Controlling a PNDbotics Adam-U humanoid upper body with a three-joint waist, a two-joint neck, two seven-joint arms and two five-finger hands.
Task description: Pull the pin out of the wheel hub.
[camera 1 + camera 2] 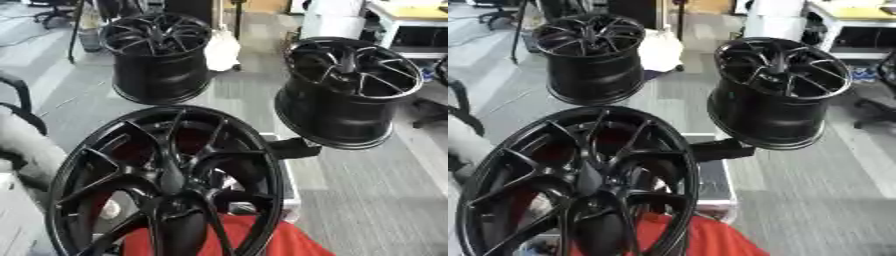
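A large black spoked wheel (166,180) fills the lower left, its face turned up toward me. Its hub (172,176) sits where the spokes meet; I cannot make out a pin there against the black metal. Neither of my hands shows in either view. A red cloth (254,240) lies under the wheel's near rim.
Two more black wheels are held above the grey floor, one at the back left (157,55) and one at the right (346,92). A black block (293,148) juts out beside the near wheel, over a silver-edged case (710,182). A white bag (222,50) and a desk (411,20) stand behind.
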